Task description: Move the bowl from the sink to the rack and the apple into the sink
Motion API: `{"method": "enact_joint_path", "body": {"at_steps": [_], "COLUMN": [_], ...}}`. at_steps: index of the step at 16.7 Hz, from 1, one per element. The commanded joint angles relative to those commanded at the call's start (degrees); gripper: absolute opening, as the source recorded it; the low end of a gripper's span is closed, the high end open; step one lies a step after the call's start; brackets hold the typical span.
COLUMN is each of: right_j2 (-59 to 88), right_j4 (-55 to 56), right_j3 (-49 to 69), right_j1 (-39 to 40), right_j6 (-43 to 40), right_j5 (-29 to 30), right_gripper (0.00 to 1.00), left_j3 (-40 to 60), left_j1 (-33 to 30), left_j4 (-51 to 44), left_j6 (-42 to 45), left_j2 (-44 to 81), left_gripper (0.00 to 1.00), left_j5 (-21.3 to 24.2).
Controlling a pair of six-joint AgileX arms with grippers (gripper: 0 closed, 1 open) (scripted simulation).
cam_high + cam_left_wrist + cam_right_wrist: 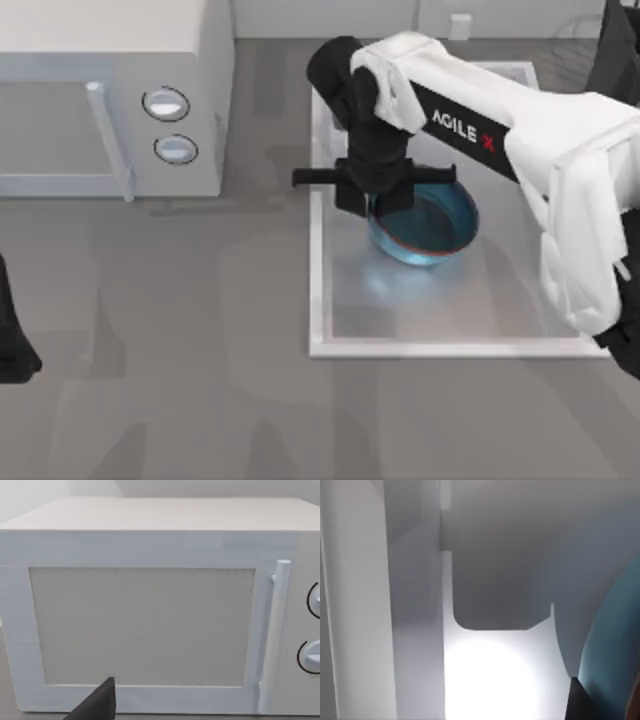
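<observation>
Bowl in sink

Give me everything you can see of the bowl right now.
The bowl is round, deep and glossy blue with a thin red-brown rim line, sitting upright on the floor of the white sink, nearer its left wall. The right gripper is down over the bowl's left rim, hiding that edge; whether it grips the rim can't be told.

One marking is legible. The right arm carries the lettering "AGILE X" on a black band along its white forearm housing, seen in the top view. The letters "AGILE" are white; the "X" is red. The two knobs on the microwave front bear no readable characters. No other text, number or sign is legible.
</observation>
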Motion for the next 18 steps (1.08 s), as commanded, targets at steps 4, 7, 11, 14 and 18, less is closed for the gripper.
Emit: {"method": "enact_joint_path", "body": {"at_steps": [4,7,11,14,18], "right_j2": [-12.80,-25.88,-43.55,-53.58,-58.85], "right_j4": [-5.90,-11.89,-20.27,-25.38,-28.45], "right_j3": [-7.19,-14.41,-24.13,-30.01,-33.74], "right_j1": [5.35,10.71,18.34,23.07,25.95], "right_j6": [5.47,11.01,18.47,22.87,25.50], "right_j5": [0.79,1.47,2.30,2.75,3.03], "right_gripper": [0.00,0.00,0.00,0.00,0.00], "left_j3": [0.00,0.00,0.00,0.00,0.00], "left_j1": [0.00,0.00,0.00,0.00,0.00], "left_j4": [0.00,0.00,0.00,0.00,0.00], "left_j6": [0.00,0.00,0.00,0.00,0.00], "left_j2": [0.00,0.00,0.00,0.00,0.00], "left_gripper": [1.00,1.00,1.00,1.00,1.00], "left_j5": [0.00,0.00,0.00,0.00,0.00]}}
